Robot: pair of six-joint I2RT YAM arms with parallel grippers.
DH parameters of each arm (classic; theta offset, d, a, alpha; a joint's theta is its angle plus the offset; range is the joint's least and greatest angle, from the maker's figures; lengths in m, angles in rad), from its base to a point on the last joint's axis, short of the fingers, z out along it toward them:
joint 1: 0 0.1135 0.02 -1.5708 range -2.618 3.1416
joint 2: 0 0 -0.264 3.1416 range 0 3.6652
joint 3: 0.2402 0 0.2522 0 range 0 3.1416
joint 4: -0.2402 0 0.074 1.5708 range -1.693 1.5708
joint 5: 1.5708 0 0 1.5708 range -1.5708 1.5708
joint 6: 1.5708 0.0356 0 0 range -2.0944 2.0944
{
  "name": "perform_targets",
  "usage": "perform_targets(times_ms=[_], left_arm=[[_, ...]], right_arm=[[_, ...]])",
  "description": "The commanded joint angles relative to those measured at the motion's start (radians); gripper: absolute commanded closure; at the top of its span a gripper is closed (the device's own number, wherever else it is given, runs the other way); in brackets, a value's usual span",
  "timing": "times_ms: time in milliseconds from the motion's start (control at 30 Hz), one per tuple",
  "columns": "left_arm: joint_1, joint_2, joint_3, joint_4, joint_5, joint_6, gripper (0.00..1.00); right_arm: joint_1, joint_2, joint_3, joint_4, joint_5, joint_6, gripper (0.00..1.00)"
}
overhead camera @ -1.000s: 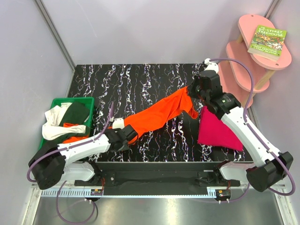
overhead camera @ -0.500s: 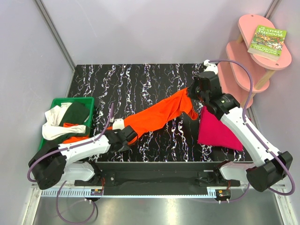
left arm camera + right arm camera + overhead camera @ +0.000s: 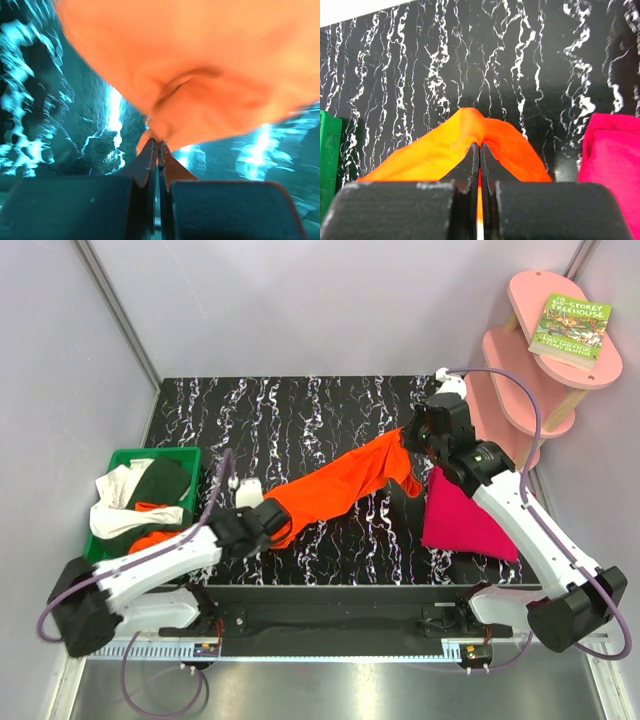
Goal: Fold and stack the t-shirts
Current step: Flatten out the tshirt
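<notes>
- Since a second ago the left gripper (image 3: 157, 142) has closed: its fingers, spread then, now press together on a fold at the near-left end of the orange shirt (image 3: 335, 485). The left forearm has also swung a little outward to the left.
- Right gripper (image 3: 479, 146) is unchanged, its fingers pinching the shirt's far end tight, with cloth peaking up on both sides of them.
- Seen from above, the orange shirt runs as a slack band across the table (image 3: 300, 410), from about 8 o'clock of the table's centre to about 2 o'clock, with one end in each gripper.
- My reading is that a pinch at each end lets the arms pull apart and spread the bunched cloth flat before any fold.
- A pink shirt (image 3: 462, 515) lies folded at about 4 o'clock, just beside the right arm. It is probably the base of the stack, so the orange one would go on top of it.
- At 9 o'clock, off the table's left edge, the bin (image 3: 150, 453) holds a white shirt (image 3: 120, 520) and a dark green shirt (image 3: 165, 480). They are heaped and unfolded, so much of the task remains.
- One risk is that both pinches hold only a thin fold, which could slip out if the arms pull hard.
</notes>
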Motion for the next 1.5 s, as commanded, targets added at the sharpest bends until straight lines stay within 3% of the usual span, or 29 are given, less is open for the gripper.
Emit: perform_targets(times_ms=[0, 133, 233, 367, 600, 700, 1033, 1300, 1433, 1467], left_arm=[[-0.009, -0.155, 0.310, -0.146, -0.223, 0.105, 1.00], [-0.009, -0.143, 0.686, -0.231, -0.359, 0.213, 1.00], [-0.007, -0.119, 0.876, -0.240, -0.423, 0.285, 1.00], [-0.009, -0.102, 1.006, -0.240, -0.472, 0.342, 1.00], [-0.009, -0.230, 1.041, -0.275, -0.501, 0.357, 1.00], [-0.007, -0.227, 1.072, -0.278, -0.552, 0.409, 1.00], [-0.009, -0.206, 1.047, -0.254, -0.529, 0.423, 1.00], [0.002, -0.162, 0.888, -0.174, -0.472, 0.422, 1.00], [0.104, -0.132, 0.802, -0.104, -0.381, 0.425, 1.00], [0.143, -0.128, 0.782, -0.062, -0.297, 0.431, 1.00]], right_arm=[[-0.002, -0.048, 0.191, 0.009, 0.074, -0.098, 1.00], [-0.002, -0.018, 0.374, 0.006, 0.141, -0.159, 1.00], [-0.002, 0.013, 0.512, 0.009, 0.160, -0.186, 1.00], [-0.002, 0.010, 0.588, 0.024, 0.164, -0.209, 1.00], [-0.002, -0.097, 0.595, 0.026, 0.128, -0.219, 1.00], [-0.002, -0.114, 0.606, 0.009, 0.117, -0.220, 1.00], [-0.002, -0.134, 0.589, -0.081, 0.100, -0.209, 1.00], [-0.002, -0.134, 0.361, -0.077, 0.097, -0.141, 1.00], [-0.002, -0.140, 0.266, -0.066, 0.125, -0.127, 1.00], [0.000, -0.142, 0.237, -0.063, 0.132, -0.126, 1.00]])
